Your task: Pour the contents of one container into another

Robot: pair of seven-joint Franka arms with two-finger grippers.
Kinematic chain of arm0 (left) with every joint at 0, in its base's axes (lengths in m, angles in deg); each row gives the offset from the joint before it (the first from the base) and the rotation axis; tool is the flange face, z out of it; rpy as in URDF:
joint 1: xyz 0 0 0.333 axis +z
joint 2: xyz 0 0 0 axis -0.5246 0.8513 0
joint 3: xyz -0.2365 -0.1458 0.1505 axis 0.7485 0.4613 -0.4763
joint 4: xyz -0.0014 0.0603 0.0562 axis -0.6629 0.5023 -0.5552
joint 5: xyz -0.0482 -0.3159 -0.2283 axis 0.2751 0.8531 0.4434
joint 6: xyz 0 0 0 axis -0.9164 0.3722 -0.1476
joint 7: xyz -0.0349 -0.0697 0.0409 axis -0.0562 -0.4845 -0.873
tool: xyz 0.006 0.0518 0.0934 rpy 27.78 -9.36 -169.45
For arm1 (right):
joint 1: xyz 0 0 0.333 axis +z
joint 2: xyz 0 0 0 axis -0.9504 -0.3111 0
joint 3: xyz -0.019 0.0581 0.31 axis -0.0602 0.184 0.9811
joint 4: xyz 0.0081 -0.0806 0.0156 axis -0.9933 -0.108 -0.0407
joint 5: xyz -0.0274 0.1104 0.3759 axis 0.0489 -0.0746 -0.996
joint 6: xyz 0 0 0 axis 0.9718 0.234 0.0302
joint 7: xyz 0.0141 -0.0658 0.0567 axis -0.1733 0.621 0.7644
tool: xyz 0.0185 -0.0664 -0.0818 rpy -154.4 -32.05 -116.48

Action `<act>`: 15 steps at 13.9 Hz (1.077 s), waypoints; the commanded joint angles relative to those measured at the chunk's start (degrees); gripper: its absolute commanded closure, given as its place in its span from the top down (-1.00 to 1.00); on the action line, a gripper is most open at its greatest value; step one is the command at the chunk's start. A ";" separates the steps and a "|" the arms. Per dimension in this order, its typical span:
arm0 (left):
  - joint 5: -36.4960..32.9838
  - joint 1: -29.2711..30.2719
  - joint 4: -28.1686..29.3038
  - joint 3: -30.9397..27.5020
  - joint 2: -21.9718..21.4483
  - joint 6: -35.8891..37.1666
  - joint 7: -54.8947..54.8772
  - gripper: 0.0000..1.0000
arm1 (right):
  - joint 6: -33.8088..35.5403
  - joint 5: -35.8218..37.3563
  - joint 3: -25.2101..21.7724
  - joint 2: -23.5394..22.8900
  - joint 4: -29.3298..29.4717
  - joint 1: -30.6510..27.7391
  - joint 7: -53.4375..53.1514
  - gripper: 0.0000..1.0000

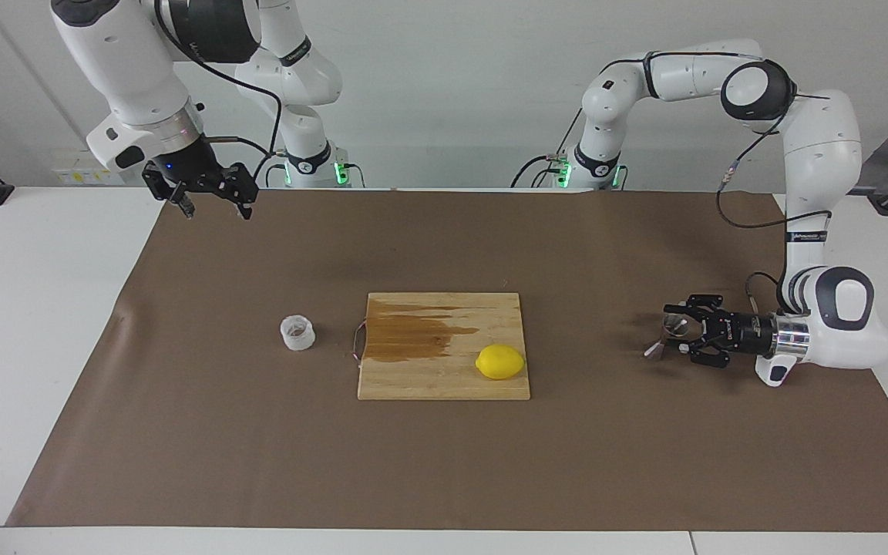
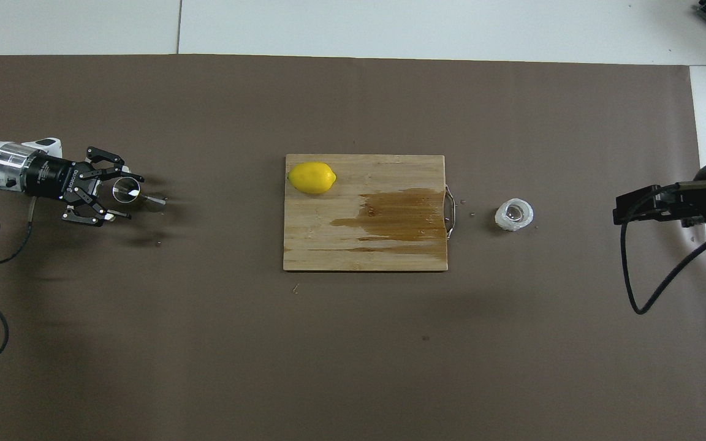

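Note:
The shiny steel jigger (image 1: pixel 672 330) stands on the brown mat toward the left arm's end of the table; it also shows in the overhead view (image 2: pixel 126 188). My left gripper (image 1: pixel 681 330) lies low and level, open, with one jaw on each side of the jigger. The translucent ribbed plastic cup (image 1: pixel 297 333) stands on the mat beside the cutting board, toward the right arm's end; it also shows in the overhead view (image 2: pixel 514 214). My right gripper (image 1: pixel 213 206) is open and empty, raised over the right arm's end of the mat, and waits.
A wooden cutting board (image 1: pixel 444 370) with a wet dark stain lies at the middle of the mat. A yellow lemon (image 1: pixel 500 361) sits on its corner toward the left arm's end. The brown mat (image 1: pixel 444 462) covers most of the white table.

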 commanded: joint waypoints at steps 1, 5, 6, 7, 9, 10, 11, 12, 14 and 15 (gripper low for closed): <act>-0.67 1.04 0.59 0.40 0.20 -0.57 -0.69 0.52 | -0.95 -0.78 0.35 0.55 -1.00 -0.72 -0.72 1.00; -0.49 1.04 0.59 0.40 0.20 -0.57 -0.69 0.51 | -0.95 -0.78 0.35 0.55 -1.00 -0.72 -0.64 1.00; -0.49 1.04 0.59 0.49 0.20 -0.57 -0.69 0.51 | -1.04 -0.78 0.35 0.55 -1.00 -0.72 -0.64 1.00; -0.49 1.04 0.59 0.40 0.20 -0.57 -0.69 0.51 | -0.95 -0.78 0.35 0.55 -1.00 -0.72 -0.72 1.00; -0.23 0.95 0.68 0.49 0.20 -0.57 -0.69 0.51 | -1.04 -0.78 0.35 0.55 -1.00 -0.72 -0.64 1.00; -0.14 0.95 0.68 0.49 0.20 -0.57 -0.69 0.51 | -0.95 -0.78 0.35 0.55 -0.91 -0.72 -0.64 1.00; -0.14 0.95 0.77 0.49 0.20 -0.57 -0.69 0.52 | -0.95 -0.78 0.35 0.55 -0.91 -0.72 -0.64 1.00; -0.05 0.95 0.77 0.49 0.20 -0.57 -0.69 0.52 | -0.95 -0.78 0.35 0.64 -0.91 -0.72 -0.64 1.00; -0.05 0.95 0.77 0.49 0.20 -0.39 -0.69 0.52 | -0.95 -0.78 0.35 0.55 -1.00 -0.72 -0.64 1.00; 0.04 0.95 0.77 0.49 0.20 -0.22 -0.69 0.52 | -0.95 -0.78 0.35 0.64 -0.91 -0.72 -0.64 1.00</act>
